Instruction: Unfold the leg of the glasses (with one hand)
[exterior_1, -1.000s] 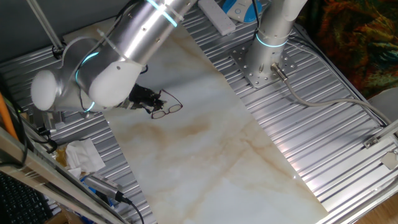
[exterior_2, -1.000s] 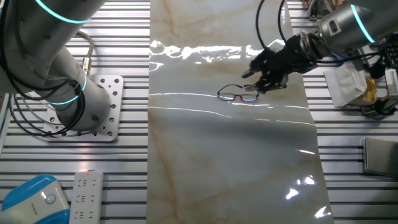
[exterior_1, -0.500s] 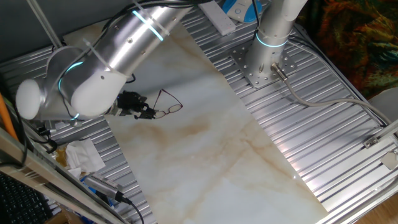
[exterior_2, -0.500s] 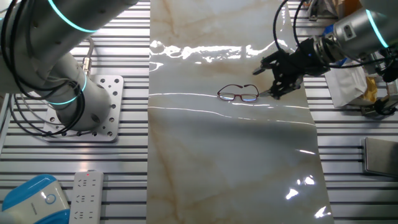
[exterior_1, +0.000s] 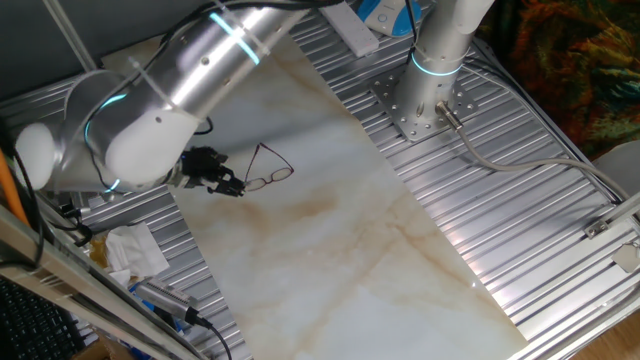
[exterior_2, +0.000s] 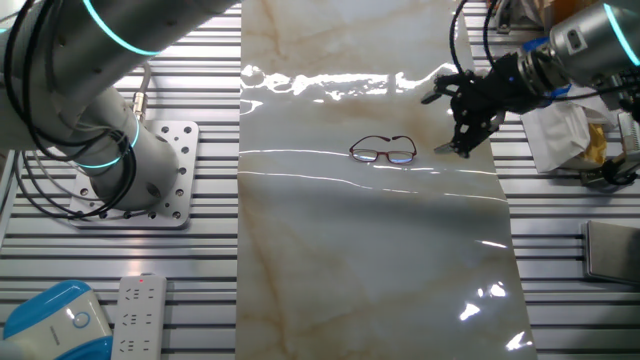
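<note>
The glasses (exterior_1: 268, 175) lie on the marbled mat (exterior_1: 350, 240), small and dark reddish-brown, with both legs swung out and pointing away from the lenses. In the other fixed view the glasses (exterior_2: 383, 152) lie at mid-mat. My black gripper (exterior_1: 232, 188) sits just left of the glasses, a small gap apart, and holds nothing. In the other fixed view the gripper (exterior_2: 450, 125) is to the right of the glasses. Its two fingers look spread apart there.
A second arm's base (exterior_1: 425, 95) stands on a bolted plate (exterior_2: 160, 190) beside the mat. Crumpled tissue (exterior_1: 135, 250) lies on the slatted table near my arm. A white power strip (exterior_2: 135, 315) and a blue device (exterior_2: 55, 320) sit at one corner.
The gripper has drawn back from the glasses toward the mat's edge. The glasses' leg, which was at the fingertips, now stands swung out and free.
</note>
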